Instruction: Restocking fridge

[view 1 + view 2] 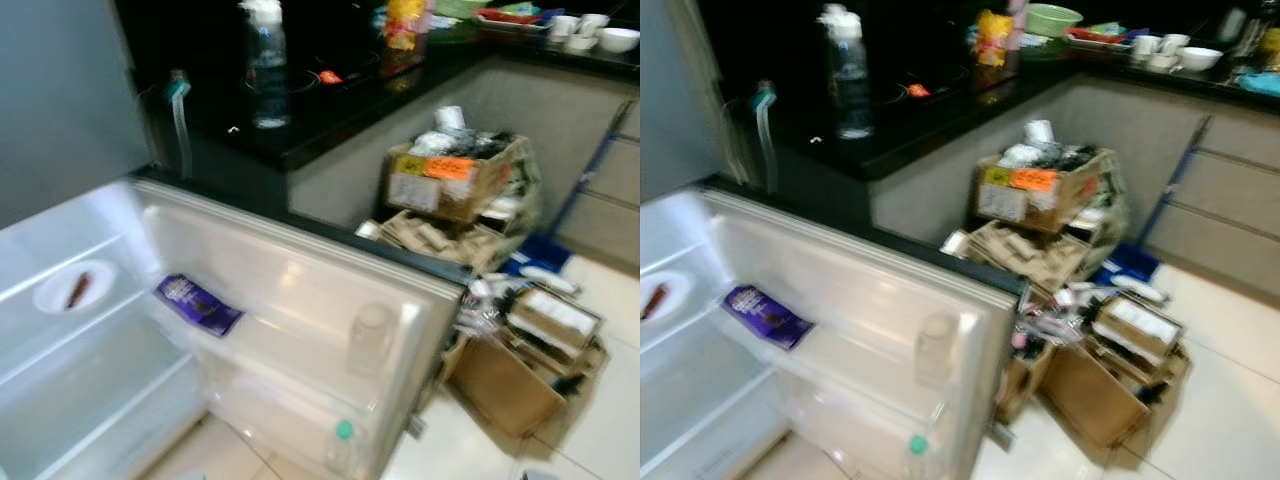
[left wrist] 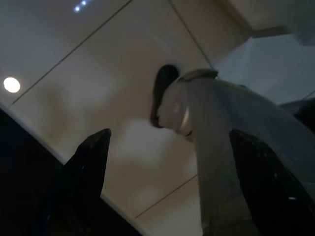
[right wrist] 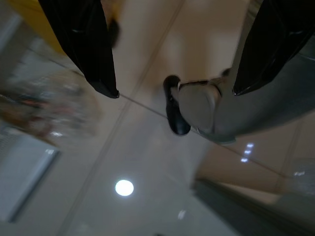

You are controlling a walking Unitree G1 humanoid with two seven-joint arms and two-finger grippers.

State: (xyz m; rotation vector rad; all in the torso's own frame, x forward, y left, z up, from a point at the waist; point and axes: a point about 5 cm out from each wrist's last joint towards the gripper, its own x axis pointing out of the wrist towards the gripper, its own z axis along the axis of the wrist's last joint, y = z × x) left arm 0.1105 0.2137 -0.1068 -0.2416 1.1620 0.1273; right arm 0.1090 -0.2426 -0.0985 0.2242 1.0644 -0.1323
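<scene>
Down in front of the robot stands the small white fridge [image 1: 90, 400], door [image 1: 300, 330] swung wide open, w/ a long black countertop [image 1: 300, 110] behind it. On the floor to the right, a heap of brown cardboard boxes [image 1: 455, 185] stuffed w/ packaging.

Progress looks early: shelves mostly bare. Inside, just a white plate [image 1: 72, 287] holding a dark strip of something; on the door rack a purple wrapped packet [image 1: 197, 304], a pale translucent jar [image 1: 368, 338], and lower down a green-capped bottle [image 1: 340, 445]. Prob still to load: the clear plastic water bottle [image 1: 268, 65] and the yellow snack bag [image 1: 404, 25] up on the counter, though that's a guess.

Left gripper [image 2: 170, 162] hangs idle over pale floor tiles, fingers spread, nothing between them. Right gripper [image 3: 174, 86] same, spread and empty, pointing at the floor near the robot's own leg and foot.

Everything's blurred; plate contents and packet label unreadable. Fridge's left side and bottom are cut off.
</scene>
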